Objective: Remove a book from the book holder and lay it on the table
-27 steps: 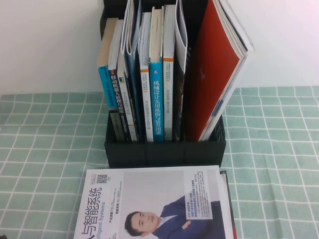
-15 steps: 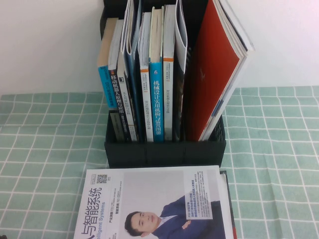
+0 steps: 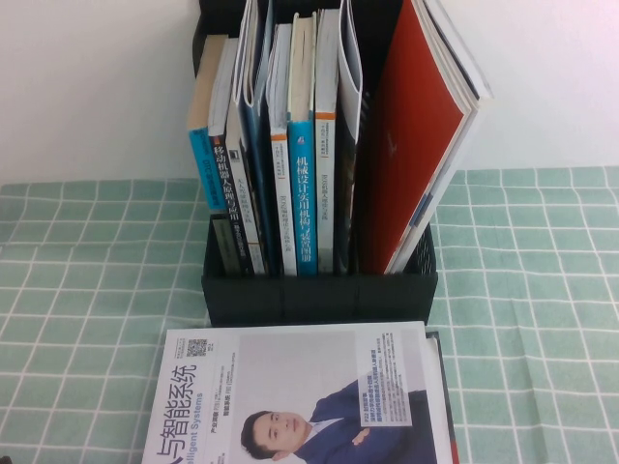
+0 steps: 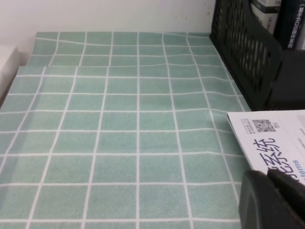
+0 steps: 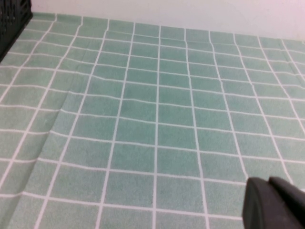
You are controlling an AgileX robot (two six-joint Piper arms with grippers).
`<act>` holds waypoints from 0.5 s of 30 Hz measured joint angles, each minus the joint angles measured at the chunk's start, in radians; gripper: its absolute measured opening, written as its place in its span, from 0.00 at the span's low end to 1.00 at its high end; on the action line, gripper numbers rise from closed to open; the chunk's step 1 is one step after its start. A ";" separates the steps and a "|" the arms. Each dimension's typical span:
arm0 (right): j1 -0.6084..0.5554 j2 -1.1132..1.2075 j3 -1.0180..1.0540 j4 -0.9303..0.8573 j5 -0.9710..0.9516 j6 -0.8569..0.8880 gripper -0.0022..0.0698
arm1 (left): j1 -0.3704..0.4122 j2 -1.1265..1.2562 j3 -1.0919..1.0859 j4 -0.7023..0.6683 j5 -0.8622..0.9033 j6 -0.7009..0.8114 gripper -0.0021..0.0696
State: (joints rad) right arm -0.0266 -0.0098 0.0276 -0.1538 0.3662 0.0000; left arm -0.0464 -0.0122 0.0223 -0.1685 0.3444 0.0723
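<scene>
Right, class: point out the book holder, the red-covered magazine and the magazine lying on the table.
book holder [image 3: 319, 295]: high view, black front wall.
red-covered magazine [image 3: 411, 145]: high view, red cover.
magazine lying on the table [image 3: 290, 387]: high view, white cover.

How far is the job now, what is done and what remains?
Done: nothing; the book stands in the book holder. In hand: nothing; left pincer hangs by the white magazine, right pincer over bare table. Left: grasp, pull out, lay down.
</scene>
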 joint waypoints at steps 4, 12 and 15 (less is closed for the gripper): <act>0.000 0.000 0.000 0.000 0.000 0.000 0.03 | 0.037 0.000 0.000 -0.002 0.000 0.000 0.02; 0.000 0.000 0.000 0.000 0.000 0.000 0.03 | 0.058 0.000 0.000 -0.002 0.000 0.000 0.02; 0.000 0.000 0.000 0.000 0.000 0.000 0.03 | 0.058 0.000 0.000 -0.002 0.000 0.000 0.02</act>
State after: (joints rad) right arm -0.0266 -0.0098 0.0276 -0.1538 0.3662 0.0000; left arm 0.0119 -0.0122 0.0223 -0.1703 0.3444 0.0723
